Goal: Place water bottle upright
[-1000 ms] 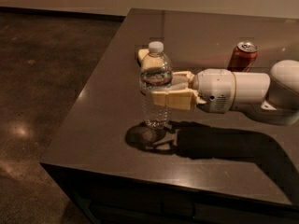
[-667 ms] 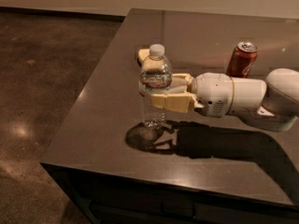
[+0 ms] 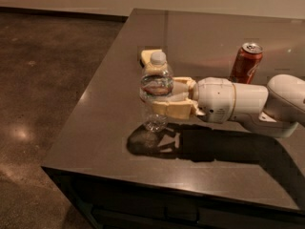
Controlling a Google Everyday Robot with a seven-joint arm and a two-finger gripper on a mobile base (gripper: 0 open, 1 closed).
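A: Where is the water bottle (image 3: 155, 76) found?

B: It is between the jaws of the gripper (image 3: 153, 99), which are opening around its middle. One finger is seen on the near side and one on the far side.

A: And its long axis?

B: It is kept vertical, across the fingers, with the cap above the jaws and the base below them. The base is just at the table (image 3: 105, 142), but contact cannot be told. A release is judged to be under way. The soda can (image 3: 246, 62) is well apart, behind the jaws.
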